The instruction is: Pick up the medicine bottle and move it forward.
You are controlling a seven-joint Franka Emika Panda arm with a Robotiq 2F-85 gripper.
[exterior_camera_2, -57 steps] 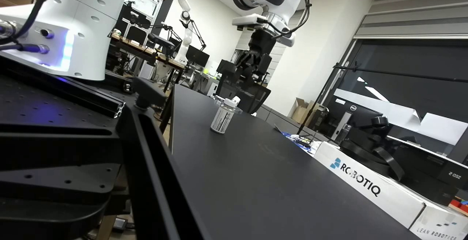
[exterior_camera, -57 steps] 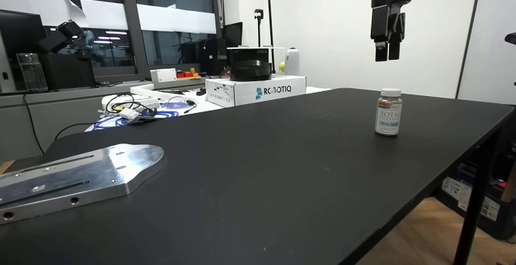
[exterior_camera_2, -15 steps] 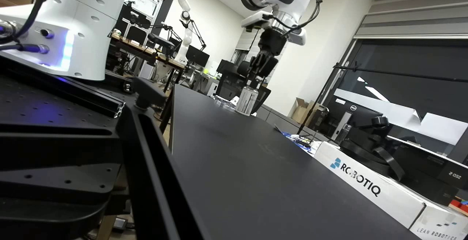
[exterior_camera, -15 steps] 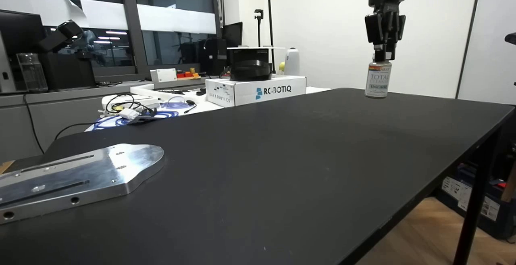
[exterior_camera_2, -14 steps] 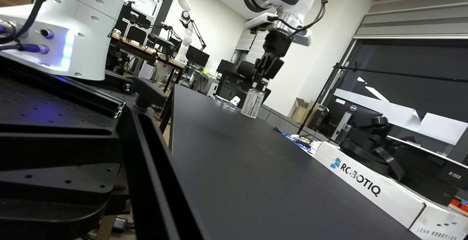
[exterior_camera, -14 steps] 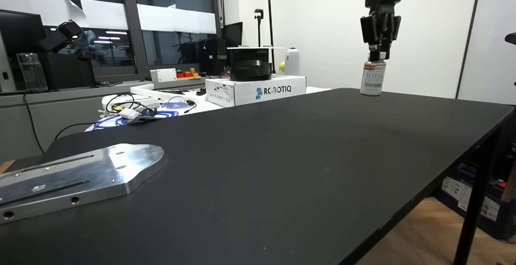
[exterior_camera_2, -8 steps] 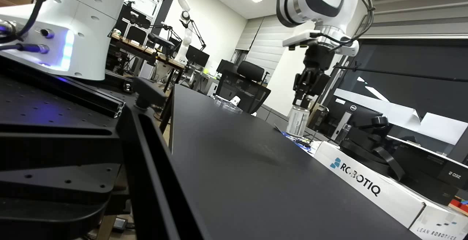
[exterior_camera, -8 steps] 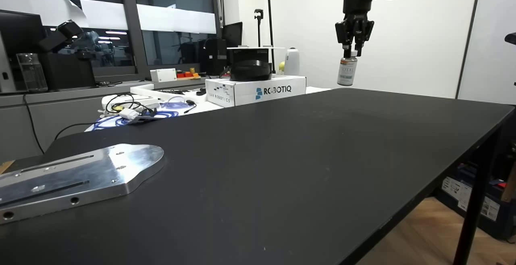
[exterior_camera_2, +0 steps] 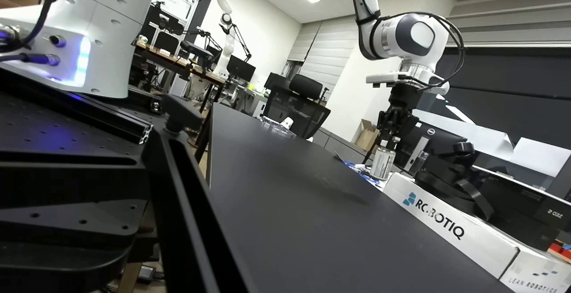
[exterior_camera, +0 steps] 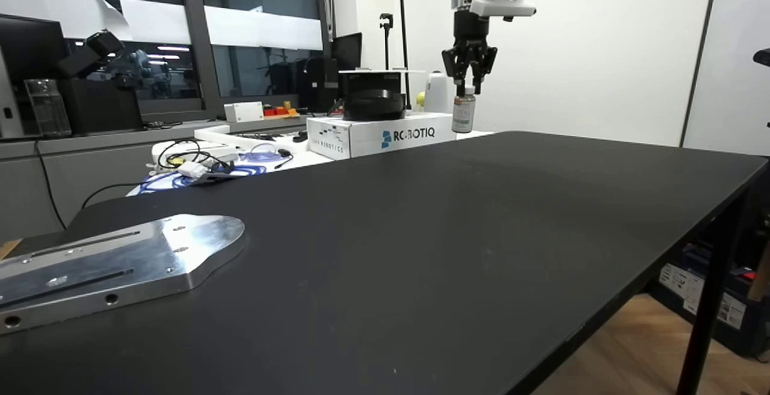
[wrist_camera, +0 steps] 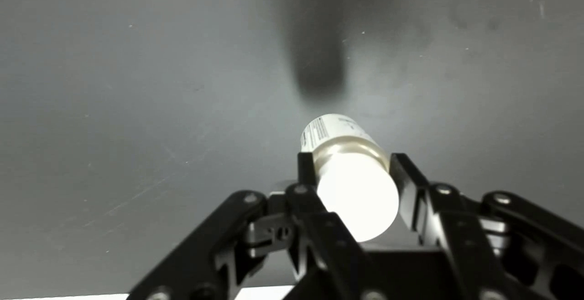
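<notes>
A black two-fingered mechanical pincer (wrist_camera: 351, 172) is clamped on a small cylindrical medicine bottle (exterior_camera: 463, 114), one finger at each side near the neck. In the wrist view we look down on the bottle's round white cap (wrist_camera: 358, 197), closest to us, then its greyish shoulder, then a pale label (wrist_camera: 337, 126) with fine dark print. Below, apart from the bottle, a soft shadow (wrist_camera: 321, 62) falls on a faintly scratched black tabletop (wrist_camera: 137, 131). In both exterior views we find the bottle held above that tabletop, close to upright, its base a little left of its cap.

In an exterior view, nearest us at the lower left, a flat silvery metal plate (exterior_camera: 150, 251) with slots and holes lies on the tabletop. Past the tabletop's edge, on a white surface (exterior_camera: 301, 157), we see coiled blue cables (exterior_camera: 246, 171) and a long white cardboard box (exterior_camera: 403, 127) printed ROBOTIQ, topped by a rounded black object (exterior_camera: 373, 106) we cannot identify. The bottle shows at the box's right end, at a depth we cannot judge. Farthest off are dark window panes (exterior_camera: 264, 70) and a pale wall (exterior_camera: 601, 52).
</notes>
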